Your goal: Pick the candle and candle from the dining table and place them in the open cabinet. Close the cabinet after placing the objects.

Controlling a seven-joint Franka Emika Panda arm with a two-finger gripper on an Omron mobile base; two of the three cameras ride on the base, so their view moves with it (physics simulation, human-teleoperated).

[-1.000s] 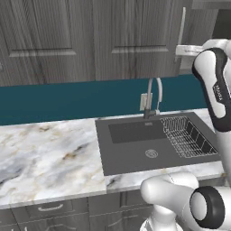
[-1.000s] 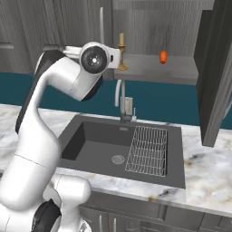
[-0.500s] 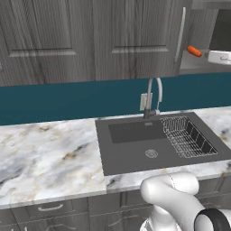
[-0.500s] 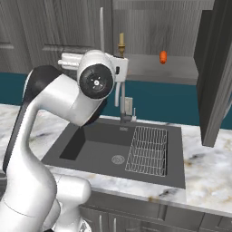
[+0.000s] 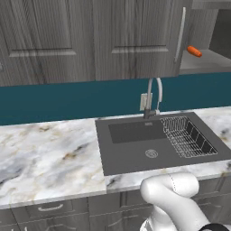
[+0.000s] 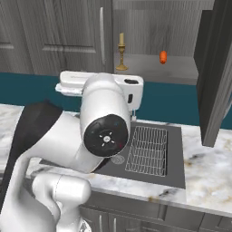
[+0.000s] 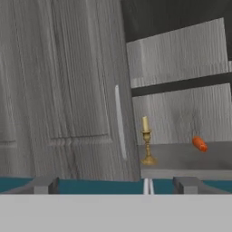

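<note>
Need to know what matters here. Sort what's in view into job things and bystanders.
Job things:
- brass candle, standing on the open cabinet's shelf
- cabinet door, swung open
- gripper, open, holding nothing

Just lying about:
- orange carrot-like object on the same shelf
- sink
- dish rack
- tap

Even, flat rendered light across both base views, no glare anywhere. Soft sheen only on the white arm (image 6: 104, 136), brightest on its upper curve. Marble bench (image 5: 45, 158) evenly lit, barely a shadow under the faucet (image 5: 153, 97). Dim inside the open cabinet (image 6: 154, 27), darker toward its top. Crisp edges in the base views, no bending at the borders. Hand view noticeably softer, blurred throughout, with the brass candle (image 7: 146, 144) and the door handle (image 7: 120, 122) fuzzy-edged.
</note>
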